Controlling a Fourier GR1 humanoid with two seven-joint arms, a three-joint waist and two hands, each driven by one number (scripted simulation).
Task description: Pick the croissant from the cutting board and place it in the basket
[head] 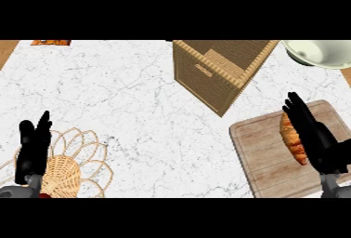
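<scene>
A golden-brown croissant lies on the wooden cutting board at the right. My right hand hovers over the board with its fingers straight, just right of the croissant and partly covering it. The wicker placemat with looped rim sits at the lower left. My left hand stands open at the placemat's left edge, fingers pointing up.
A tall woven basket stands at the back centre, between placemat and board. A pale bowl sits at the back right corner. An orange item shows at the far left edge. White marble counter lies between.
</scene>
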